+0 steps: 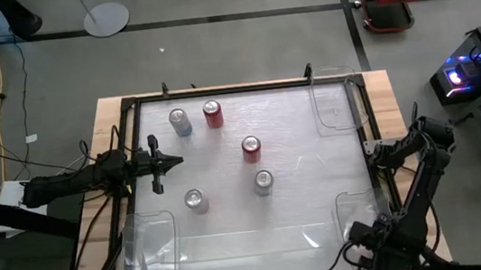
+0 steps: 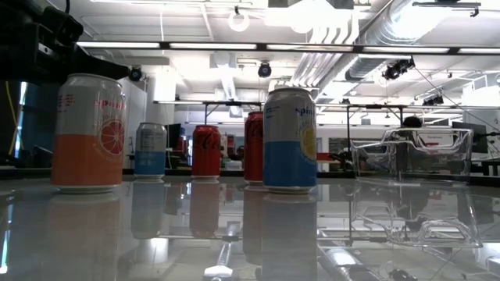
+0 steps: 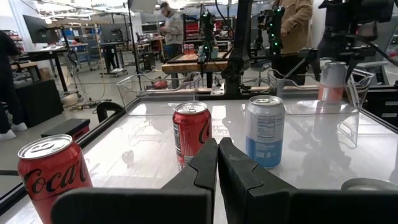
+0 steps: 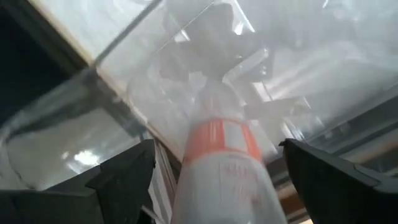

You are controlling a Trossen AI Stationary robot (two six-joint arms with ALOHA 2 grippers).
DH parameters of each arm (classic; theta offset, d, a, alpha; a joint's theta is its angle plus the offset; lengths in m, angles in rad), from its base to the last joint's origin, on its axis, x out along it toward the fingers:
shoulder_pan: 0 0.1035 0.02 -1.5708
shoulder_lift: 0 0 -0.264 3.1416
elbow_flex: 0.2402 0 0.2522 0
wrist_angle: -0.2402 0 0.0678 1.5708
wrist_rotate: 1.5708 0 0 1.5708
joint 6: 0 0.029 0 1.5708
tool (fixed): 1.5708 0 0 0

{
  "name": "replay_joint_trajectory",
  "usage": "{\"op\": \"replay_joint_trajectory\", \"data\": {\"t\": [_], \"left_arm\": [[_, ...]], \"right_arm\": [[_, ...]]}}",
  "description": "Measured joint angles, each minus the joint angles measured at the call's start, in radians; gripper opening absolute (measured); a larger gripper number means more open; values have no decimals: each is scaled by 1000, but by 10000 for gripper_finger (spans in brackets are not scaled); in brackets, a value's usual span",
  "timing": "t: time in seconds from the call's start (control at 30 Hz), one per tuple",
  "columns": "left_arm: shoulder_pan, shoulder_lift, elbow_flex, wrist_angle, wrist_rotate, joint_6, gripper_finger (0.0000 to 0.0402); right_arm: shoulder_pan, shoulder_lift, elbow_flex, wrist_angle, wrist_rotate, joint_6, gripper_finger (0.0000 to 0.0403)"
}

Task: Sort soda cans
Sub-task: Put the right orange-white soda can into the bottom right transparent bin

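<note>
Five cans stand upright on the clear table top: a silver-blue one (image 1: 180, 121) and a red one (image 1: 212, 114) at the far side, a red one (image 1: 251, 148) in the middle, and two silver ones (image 1: 264, 181) (image 1: 195, 201) nearer. My left gripper (image 1: 177, 160) is shut and empty at the table's left, pointing at the middle red can (image 3: 192, 132). My right gripper (image 4: 214, 168) is open over the near right bin (image 1: 363, 216). Its fingers stand wide on either side of a silver-and-orange can (image 4: 224, 168) without touching it. That can also shows in the left wrist view (image 3: 333, 81).
Clear plastic bins sit at the far right corner (image 1: 336, 97) and the near left corner (image 1: 149, 250). A black frame (image 1: 217, 90) runs round the table top. People stand in the room beyond the table (image 3: 171, 25).
</note>
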Motion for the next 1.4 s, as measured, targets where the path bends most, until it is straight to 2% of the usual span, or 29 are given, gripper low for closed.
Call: {"op": "replay_joint_trajectory", "data": {"t": [0.13, 0.23, 0.47, 0.63, 0.77, 1.0, 1.4], "left_arm": [[0, 0, 0, 0, 0, 0, 5], [0, 0, 0, 0, 0, 0, 5], [0, 0, 0, 0, 0, 0, 5], [0, 0, 0, 0, 0, 0, 5], [0, 0, 0, 0, 0, 0, 5], [0, 0, 0, 0, 0, 0, 5], [0, 0, 0, 0, 0, 0, 5]], "right_arm": [[-30, 0, 0, -16, -24, -3, 339], [-41, 0, 0, -19, -56, -22, 308], [-41, 0, 0, -22, -129, -21, 170], [-37, 0, 0, -20, -137, -24, 67], [-26, 0, 0, 0, -184, -24, 9], [-18, 0, 0, 21, -219, -33, 15], [-20, 0, 0, 15, -95, -84, 16]]}}
